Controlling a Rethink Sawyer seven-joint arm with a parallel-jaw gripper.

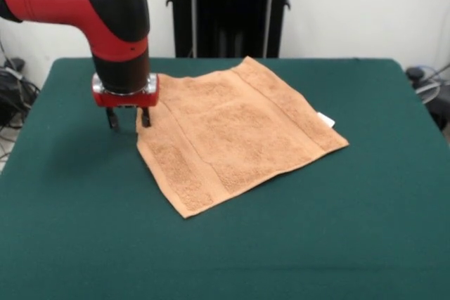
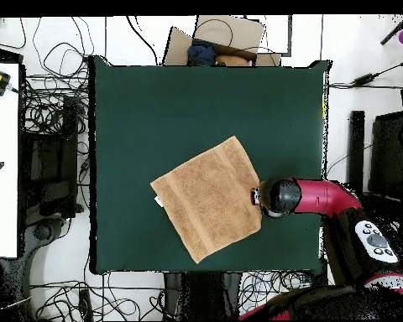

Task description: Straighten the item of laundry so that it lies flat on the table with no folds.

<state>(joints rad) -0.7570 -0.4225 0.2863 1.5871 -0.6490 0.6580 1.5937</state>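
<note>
Towel (image 1: 235,135) lies spread out mostly as a single layer, rotated like a diamond, roughly mid-table and a bit toward the robot's side in the overhead view (image 2: 210,198); corner by the gripper folded under, border bands run straight, small white tag (image 1: 325,119) pokes out at one edge. Looks mostly flat already, but that corner still has to be unfolded, so the task is not done. Table (image 1: 337,230) is dark green cloth, bare all round the towel. Gripper (image 1: 128,119) hangs just beside the towel's corner, the one nearest the arm, fingers pointing down and wide open, holding nothing; tips straddle the fabric's edge, low over the table, can't tell if they touch the cloth surface. Arm (image 1: 105,12) red and black, comes down above that corner. Risks from here: if the gripper moves sideways across the towel at this height, the fingers could snag the terry pile or catch the corner and drag it, rucking up a new fold. Closing on the corner and pulling could also rotate or bunch the whole towel since it is light. Lifting straight up and away from the towel looks safest. Green table cover could itself wrinkle if the tips press down and slide.
</note>
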